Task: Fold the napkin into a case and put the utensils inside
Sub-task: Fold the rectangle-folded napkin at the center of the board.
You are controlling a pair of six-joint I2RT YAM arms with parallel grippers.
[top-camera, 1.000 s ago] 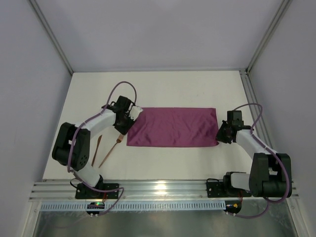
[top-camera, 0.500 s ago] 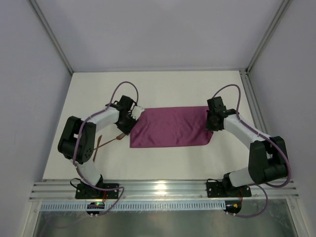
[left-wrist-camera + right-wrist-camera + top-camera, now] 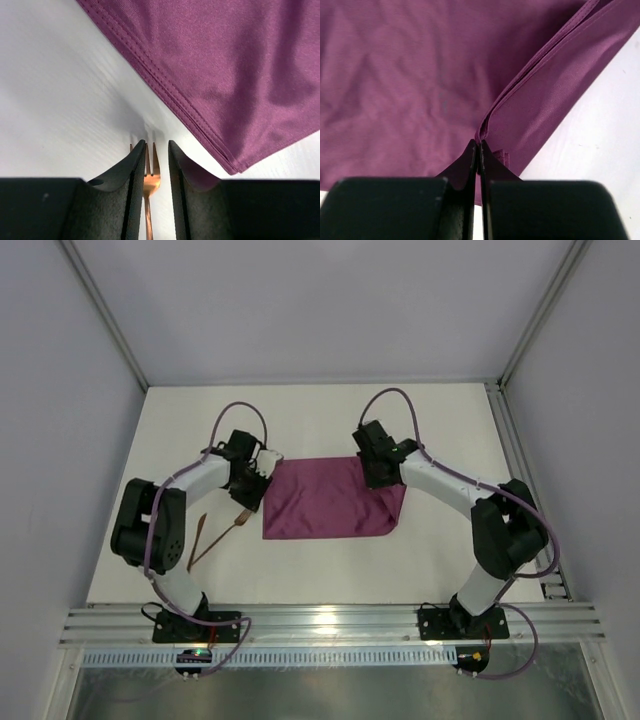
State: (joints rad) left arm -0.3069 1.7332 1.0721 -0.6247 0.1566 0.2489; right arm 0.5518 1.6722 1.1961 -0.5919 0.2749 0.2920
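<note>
white tabletop (image 3: pixel 330 420) bears a limp napkin (image 3: pixel 320 505), best taken at its hem (image 3: pixel 535 70), which the right gripper (image 3: pixel 479 145) pinches; left gripper (image 3: pixel 156 146) stands slightly parted, empty.

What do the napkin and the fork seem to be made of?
The napkin looks like soft woven cloth, plum-purple with a slight sheen: stitched hem, gentle creases. The fork looks like metal with a shiny copper or rose-gold finish: thin stiff tines that glint. Plated or solid cannot be told.
</note>
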